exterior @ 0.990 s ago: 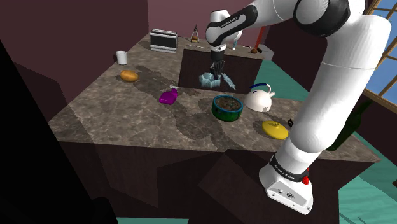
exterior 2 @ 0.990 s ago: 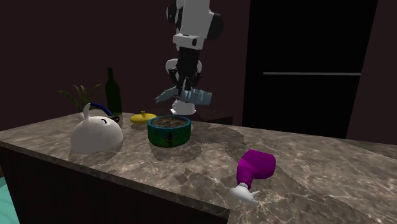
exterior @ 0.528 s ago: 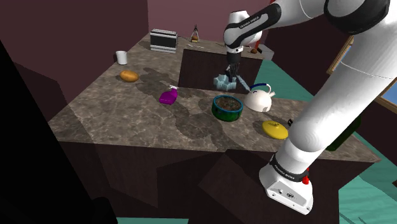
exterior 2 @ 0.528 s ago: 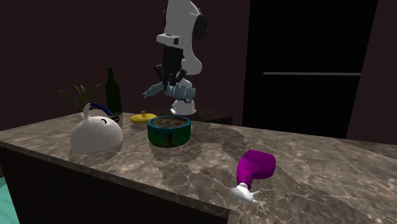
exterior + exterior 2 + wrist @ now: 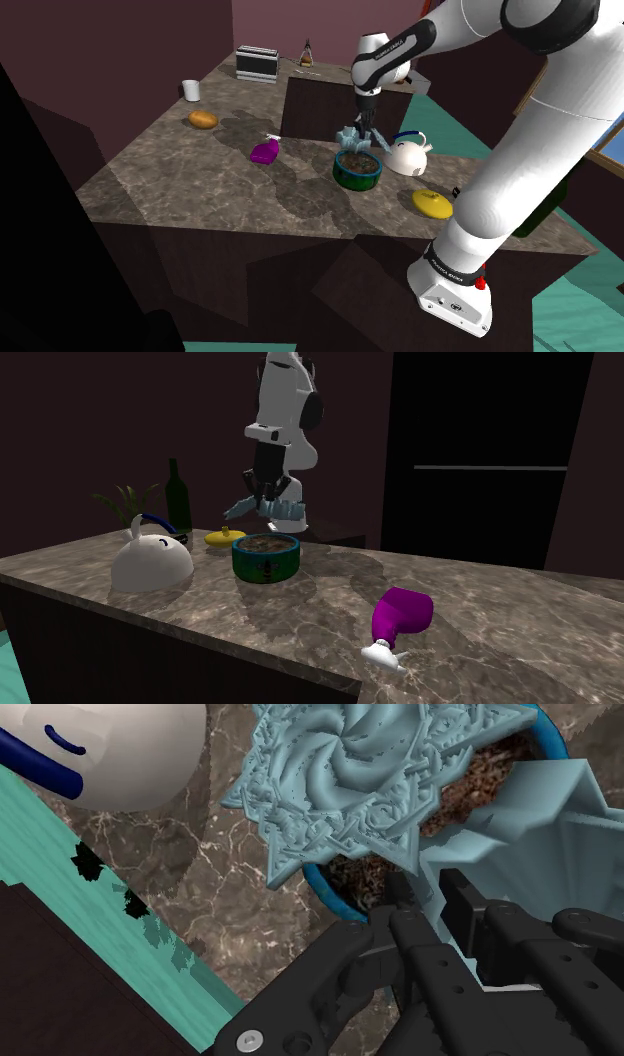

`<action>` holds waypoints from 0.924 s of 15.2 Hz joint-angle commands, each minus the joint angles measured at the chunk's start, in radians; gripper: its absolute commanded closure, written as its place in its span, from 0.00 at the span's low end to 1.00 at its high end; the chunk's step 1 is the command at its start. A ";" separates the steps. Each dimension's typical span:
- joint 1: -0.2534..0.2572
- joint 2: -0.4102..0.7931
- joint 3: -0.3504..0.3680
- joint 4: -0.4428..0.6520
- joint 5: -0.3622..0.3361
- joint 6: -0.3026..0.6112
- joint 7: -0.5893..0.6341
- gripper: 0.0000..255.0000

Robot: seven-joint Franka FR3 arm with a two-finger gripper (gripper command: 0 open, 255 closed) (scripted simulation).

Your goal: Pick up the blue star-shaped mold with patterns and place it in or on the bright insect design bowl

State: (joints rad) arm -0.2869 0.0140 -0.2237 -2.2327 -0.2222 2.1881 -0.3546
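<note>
The black gripper hangs clamped on one edge of a pale blue, patterned star-shaped mold, which hangs just under its fingertips above the marbled counter. Directly below gripper and mold sits the green-and-blue insect bowl; whether mold and rim touch cannot be told. A white kettle stands just beside the bowl.
</note>
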 commanded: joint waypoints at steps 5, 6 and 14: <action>-0.002 0.052 -0.001 -0.027 0.001 0.079 0.010 1.00; -0.003 0.061 -0.002 -0.032 0.001 0.092 0.011 1.00; -0.004 0.088 -0.002 -0.043 0.002 0.131 0.015 1.00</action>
State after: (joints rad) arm -0.2909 0.1021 -0.2258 -2.2760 -0.2206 2.3184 -0.3394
